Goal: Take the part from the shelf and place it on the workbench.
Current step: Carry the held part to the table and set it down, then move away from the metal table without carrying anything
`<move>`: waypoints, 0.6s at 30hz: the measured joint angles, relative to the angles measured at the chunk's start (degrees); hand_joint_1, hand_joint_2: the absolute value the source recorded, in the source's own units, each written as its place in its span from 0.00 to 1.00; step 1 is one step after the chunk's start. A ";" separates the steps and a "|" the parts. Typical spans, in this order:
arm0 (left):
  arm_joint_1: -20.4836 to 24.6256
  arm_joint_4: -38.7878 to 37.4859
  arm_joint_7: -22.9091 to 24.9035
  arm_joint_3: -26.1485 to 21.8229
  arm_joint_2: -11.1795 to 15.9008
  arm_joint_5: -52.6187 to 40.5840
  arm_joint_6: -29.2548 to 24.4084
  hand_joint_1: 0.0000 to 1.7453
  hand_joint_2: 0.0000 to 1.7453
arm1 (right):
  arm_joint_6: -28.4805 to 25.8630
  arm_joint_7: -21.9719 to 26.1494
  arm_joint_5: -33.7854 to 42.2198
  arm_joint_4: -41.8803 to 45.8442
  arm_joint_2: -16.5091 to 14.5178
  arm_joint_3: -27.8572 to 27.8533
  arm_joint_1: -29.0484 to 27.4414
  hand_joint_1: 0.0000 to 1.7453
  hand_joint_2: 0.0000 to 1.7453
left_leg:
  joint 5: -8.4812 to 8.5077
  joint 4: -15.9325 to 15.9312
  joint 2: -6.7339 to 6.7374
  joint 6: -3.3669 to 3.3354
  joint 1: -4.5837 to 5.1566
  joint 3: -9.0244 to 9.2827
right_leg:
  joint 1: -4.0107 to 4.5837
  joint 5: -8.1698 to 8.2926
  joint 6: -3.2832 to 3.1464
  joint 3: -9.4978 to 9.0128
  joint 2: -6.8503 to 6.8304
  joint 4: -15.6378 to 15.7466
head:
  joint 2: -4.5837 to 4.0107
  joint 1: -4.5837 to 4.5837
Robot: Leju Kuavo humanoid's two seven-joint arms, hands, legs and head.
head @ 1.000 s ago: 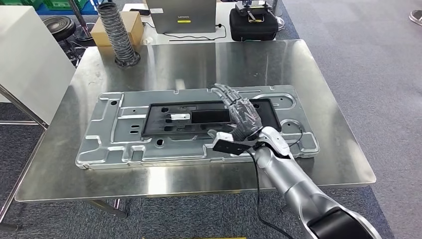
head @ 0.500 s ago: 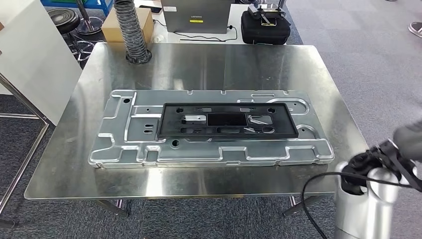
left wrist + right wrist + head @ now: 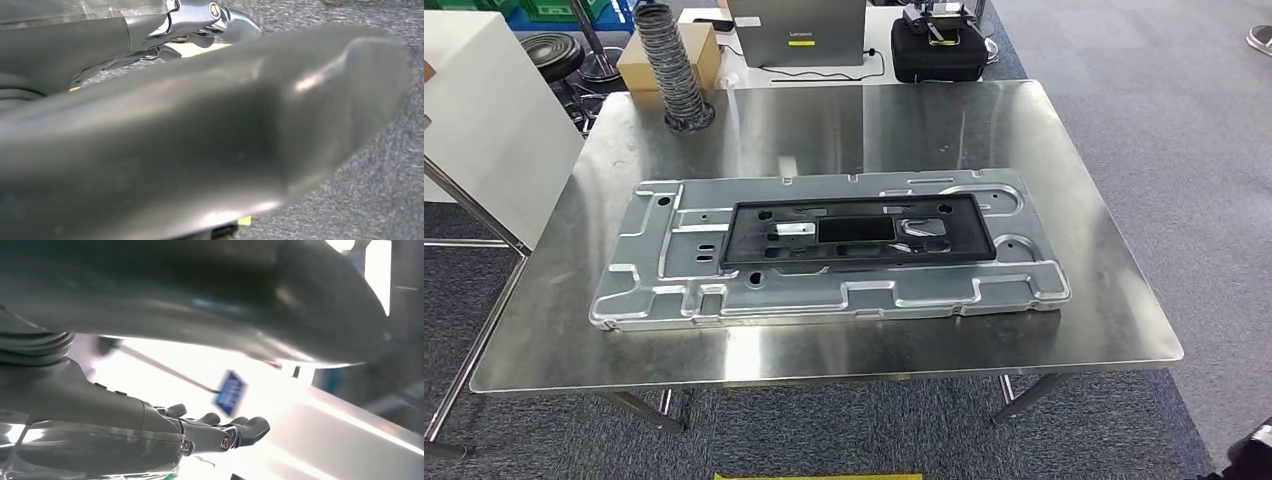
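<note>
Fingers of the right hand (image 3: pixel 220 432) curl loosely and hold nothing; the left hand (image 3: pixel 200 20) is too blurred to tell. The part (image 3: pixel 829 260) lies flat mid-frame on the bench (image 3: pixel 1114 320), untouched. The placing looks finished, nothing left.

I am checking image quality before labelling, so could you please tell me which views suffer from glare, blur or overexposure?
Head view: sharp, with soft reflections on the steel workbench. Left wrist view: an out-of-focus grey thumb close to the lens. Right wrist view: background blown out white, motion-blurred; right hand dim.
</note>
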State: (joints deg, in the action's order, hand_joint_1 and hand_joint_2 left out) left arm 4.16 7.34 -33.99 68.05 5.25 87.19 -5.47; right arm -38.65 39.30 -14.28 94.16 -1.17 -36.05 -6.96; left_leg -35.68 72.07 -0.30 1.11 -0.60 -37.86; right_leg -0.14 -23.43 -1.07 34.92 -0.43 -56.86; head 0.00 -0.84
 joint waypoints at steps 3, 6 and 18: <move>-0.12 0.00 -0.04 0.36 -0.02 0.57 -0.01 0.00 0.00 | -0.62 -0.01 -3.75 -6.53 -0.74 -2.17 -0.60 0.00 0.00 | 0.92 -3.30 0.01 -0.03 -0.01 4.41 | -0.02 1.35 0.29 1.83 0.12 -0.29 | 0.00 -0.02; 0.12 -0.01 -0.18 0.67 -0.06 1.03 0.05 0.00 0.00 | -0.99 -0.01 -7.45 -12.39 -1.11 -4.83 -0.77 0.00 0.00 | 3.59 -14.45 -0.05 -0.74 0.29 11.56 | 0.10 2.64 1.14 2.98 0.18 -0.70 | 0.00 0.08; -0.08 -0.02 0.91 3.13 -1.56 2.63 0.50 0.00 0.00 | -1.36 -1.00 -42.64 -38.31 -3.08 -23.35 2.46 0.00 0.00 | 10.73 -15.69 0.84 -2.66 0.47 5.22 | -1.21 -7.23 4.44 2.98 0.45 -15.24 | 0.00 0.59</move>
State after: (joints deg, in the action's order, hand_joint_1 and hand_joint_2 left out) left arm 4.08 7.32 -33.08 71.18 3.68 89.83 -4.97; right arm -40.01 38.30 -56.92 55.85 -4.25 -59.40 -4.50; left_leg -24.95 56.38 0.54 -1.54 -0.14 -32.64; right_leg -1.35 -30.67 3.36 37.91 0.02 -72.10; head 0.00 -0.25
